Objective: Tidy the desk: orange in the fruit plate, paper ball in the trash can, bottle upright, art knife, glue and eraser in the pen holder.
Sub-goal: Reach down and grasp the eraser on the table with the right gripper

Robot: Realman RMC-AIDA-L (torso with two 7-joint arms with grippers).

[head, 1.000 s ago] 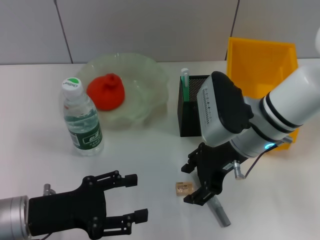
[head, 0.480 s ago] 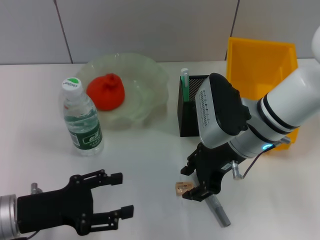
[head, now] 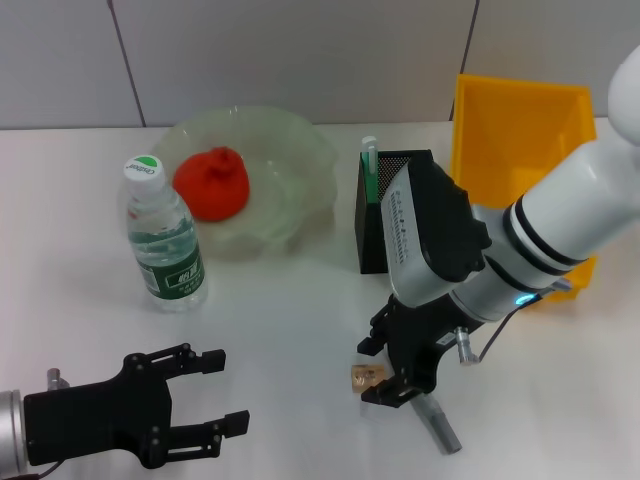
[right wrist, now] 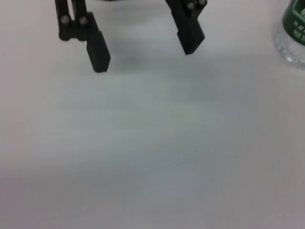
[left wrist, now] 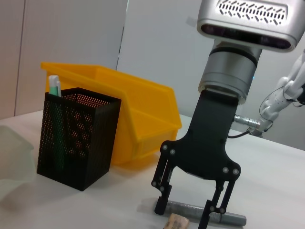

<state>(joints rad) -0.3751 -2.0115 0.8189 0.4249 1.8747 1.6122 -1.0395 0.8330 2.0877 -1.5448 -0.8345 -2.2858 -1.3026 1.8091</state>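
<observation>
Eraser sits between closing right gripper fingers, art knife beside.

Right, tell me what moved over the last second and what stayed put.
The left gripper, open, drew back toward the robot along the near-left desk. The right gripper, closing, edged left over the eraser, which now sits between its fingers, not yet gripped. The art knife, bottle, fruit plate, pen holder and trash can did not move.
</observation>
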